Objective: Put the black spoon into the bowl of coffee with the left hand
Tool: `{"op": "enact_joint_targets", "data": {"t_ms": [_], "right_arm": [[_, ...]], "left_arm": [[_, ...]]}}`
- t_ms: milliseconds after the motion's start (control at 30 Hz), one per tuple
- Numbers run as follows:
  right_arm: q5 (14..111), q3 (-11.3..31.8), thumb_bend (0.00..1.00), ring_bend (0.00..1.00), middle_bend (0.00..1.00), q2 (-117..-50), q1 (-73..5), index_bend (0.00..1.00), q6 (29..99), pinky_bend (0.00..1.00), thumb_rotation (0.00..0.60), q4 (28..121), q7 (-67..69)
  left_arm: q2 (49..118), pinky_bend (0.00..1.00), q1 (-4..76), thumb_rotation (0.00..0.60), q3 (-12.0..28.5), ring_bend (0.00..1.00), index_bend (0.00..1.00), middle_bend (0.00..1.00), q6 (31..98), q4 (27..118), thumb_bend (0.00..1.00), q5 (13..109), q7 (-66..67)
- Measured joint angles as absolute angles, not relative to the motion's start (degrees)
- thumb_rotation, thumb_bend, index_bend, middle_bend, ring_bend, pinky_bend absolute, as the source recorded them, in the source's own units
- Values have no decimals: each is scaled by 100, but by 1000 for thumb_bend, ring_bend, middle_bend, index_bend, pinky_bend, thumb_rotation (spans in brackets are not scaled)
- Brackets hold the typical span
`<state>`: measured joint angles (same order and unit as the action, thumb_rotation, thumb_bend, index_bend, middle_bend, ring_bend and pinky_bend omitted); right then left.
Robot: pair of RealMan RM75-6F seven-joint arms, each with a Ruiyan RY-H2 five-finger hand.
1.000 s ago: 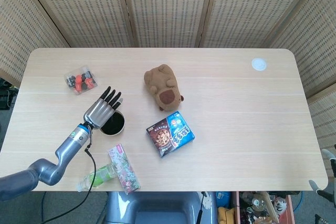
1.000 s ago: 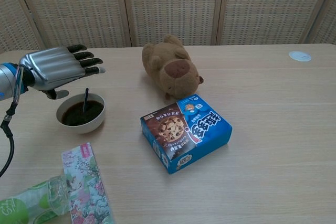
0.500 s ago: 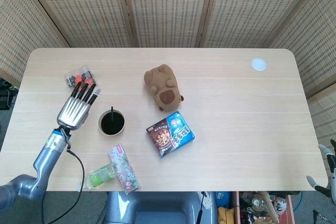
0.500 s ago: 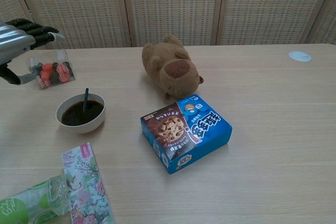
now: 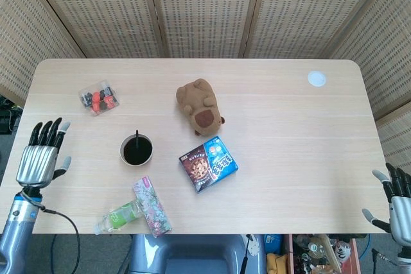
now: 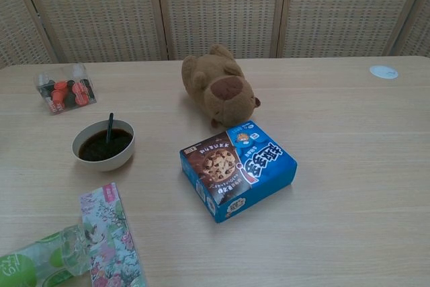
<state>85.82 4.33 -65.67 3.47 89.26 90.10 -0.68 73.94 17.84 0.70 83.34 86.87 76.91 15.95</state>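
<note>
The white bowl of dark coffee (image 5: pixel 137 151) (image 6: pixel 103 144) stands on the left part of the table. The black spoon (image 5: pixel 136 138) (image 6: pixel 109 126) stands in it, handle leaning on the far rim. My left hand (image 5: pixel 40 156) hovers over the table's left edge, well left of the bowl, fingers spread and empty. My right hand (image 5: pixel 397 200) shows at the bottom right corner of the head view, off the table, fingers apart and empty. Neither hand appears in the chest view.
A brown plush toy (image 5: pixel 200 107) lies mid-table, with a blue cookie box (image 5: pixel 209 163) in front of it. A clear pack of red and black pieces (image 5: pixel 98 97) sits at the back left. A floral packet (image 5: pixel 151 205) and green bottle (image 5: pixel 119 217) lie at the front edge. A white disc (image 5: pixel 316 79) is back right.
My left hand has drawn away from above the bowl, moving left and back to the table's left edge. The spoon stays in the coffee. My right hand has moved slightly further into view.
</note>
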Motion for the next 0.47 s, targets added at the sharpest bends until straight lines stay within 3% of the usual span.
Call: {"op": "enact_joint_targets", "data": {"t_ms": [267,467], "right_arm": [[8748,383,261,0,134,-6623,179,210,8802,135,600,9159,-272],[8760,381,262,0,134,-6630,115,210,8768,135,600,9203,-326]], "left_arm": [[7293,0,1009,600,-339,0,0,0,9059,8887,378,8174,1227],[7278,0,699,600,-433,0,0,0,9259,8926,378,8341,1113]]}}
